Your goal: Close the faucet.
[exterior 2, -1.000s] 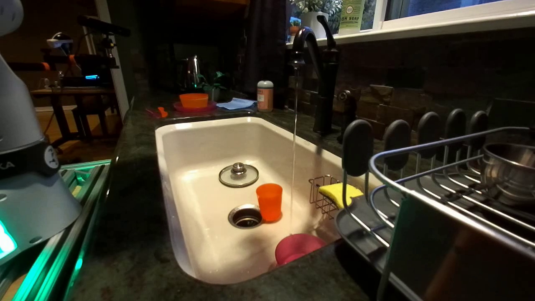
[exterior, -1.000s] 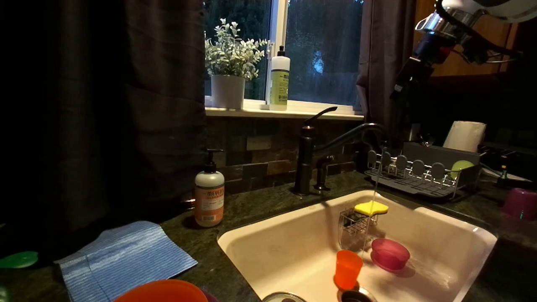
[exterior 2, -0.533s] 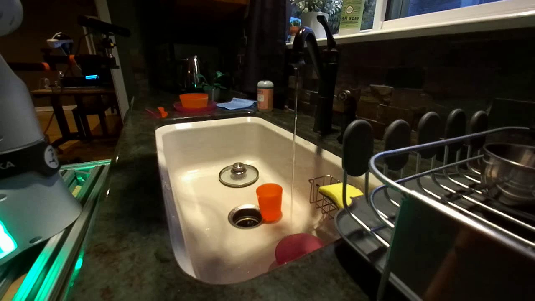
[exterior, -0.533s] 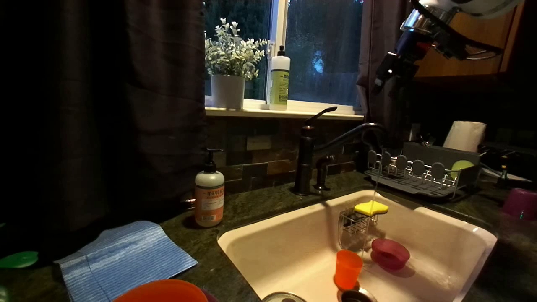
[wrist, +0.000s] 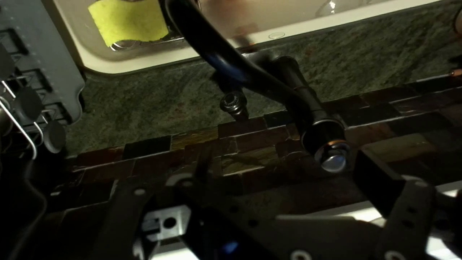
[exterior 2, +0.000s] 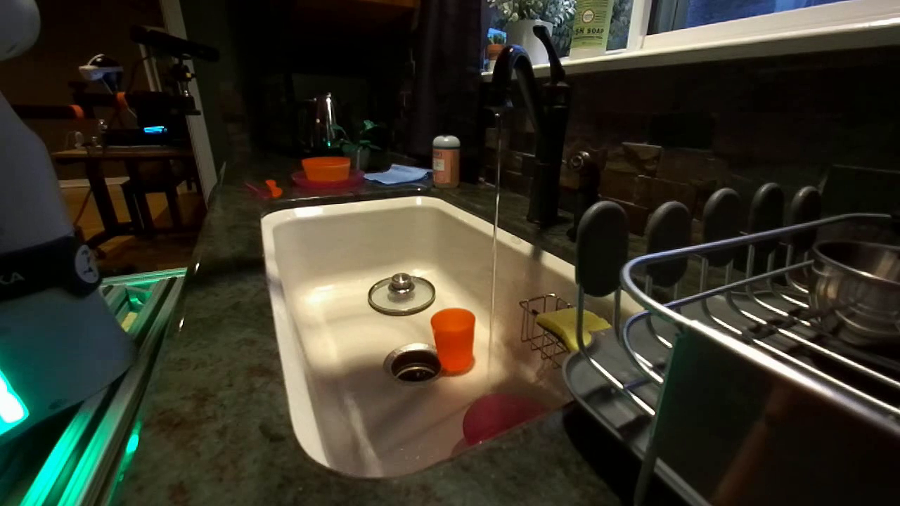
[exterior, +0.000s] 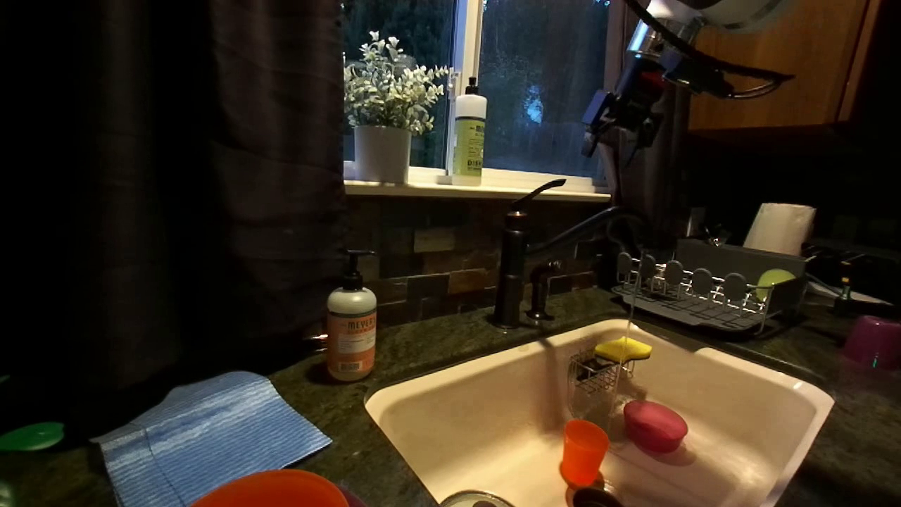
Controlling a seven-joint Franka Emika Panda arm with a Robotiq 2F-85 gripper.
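The dark faucet [exterior: 512, 271] stands behind the sink with its lever handle [exterior: 540, 191] tilted up. It also shows in an exterior view [exterior 2: 550, 151]. A thin stream of water [exterior 2: 496, 204] runs from the spout [exterior 2: 517, 63] into the sink. My gripper [exterior: 609, 149] is in the air above and to the right of the lever in that view, apart from it. In the wrist view the gripper [wrist: 285, 169] has its fingers wide apart with nothing between them. The faucet's top [wrist: 332, 151] lies beyond, near the right finger; the lever's outline is unclear there.
The window sill holds a potted plant [exterior: 382, 151] and a green dish soap bottle [exterior: 469, 137]. A dish rack [exterior 2: 675, 295] stands beside the sink [exterior 2: 278, 309]. The sink holds an orange cup [exterior 2: 453, 341], pink bowl [exterior 2: 499, 418], glass lid [exterior 2: 415, 299] and yellow sponge [exterior 2: 569, 323].
My gripper has moved left in an exterior view, from beside the curtain to in front of the window, closer to the faucet lever. The water still runs. Shadows in the sink have shifted.
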